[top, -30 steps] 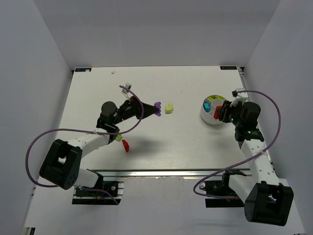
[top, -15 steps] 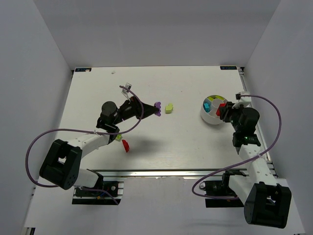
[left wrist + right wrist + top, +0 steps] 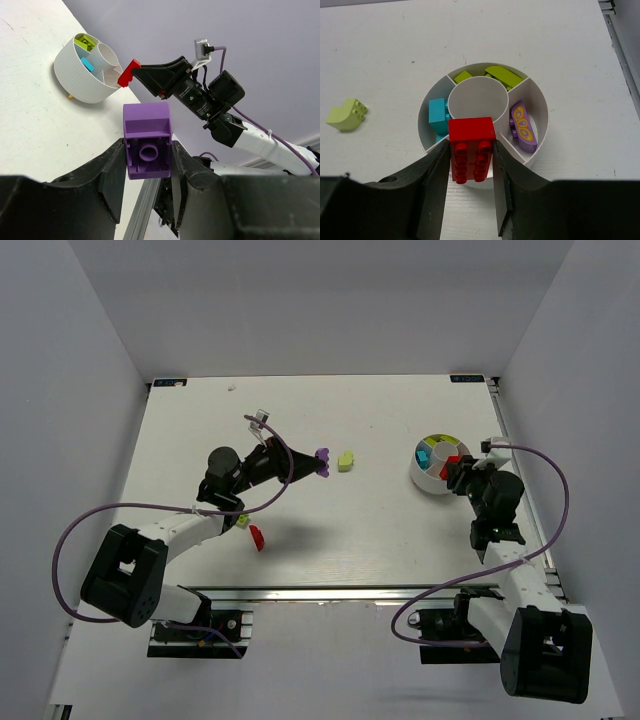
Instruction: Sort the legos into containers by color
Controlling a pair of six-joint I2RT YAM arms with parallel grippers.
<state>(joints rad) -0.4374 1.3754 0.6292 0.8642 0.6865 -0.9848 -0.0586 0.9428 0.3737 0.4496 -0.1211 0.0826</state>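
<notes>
My left gripper (image 3: 322, 462) is shut on a purple lego (image 3: 322, 453), held above the table's middle; in the left wrist view the gripper (image 3: 147, 152) shows the lego's hollow underside (image 3: 147, 140). My right gripper (image 3: 471, 150) is shut on a red lego (image 3: 471, 145) over the near wedge of the white divided bowl (image 3: 478, 100), seen from above too (image 3: 420, 478). Its containers hold cyan legos (image 3: 438, 114), lime ones (image 3: 502, 75) and a purple patterned one (image 3: 522, 127). A lime lego (image 3: 346, 460) and a red one (image 3: 257, 537) lie on the table.
A tiny lime piece (image 3: 242, 522) lies beside the left arm's forearm. Purple cables loop off both arms. White walls close in the table on three sides, and a metal rail (image 3: 330, 592) runs along its near edge.
The right arm's wrist has swung back toward the near edge while its gripper stays at the bowl with the red lego. The left arm and purple lego have not moved.
</notes>
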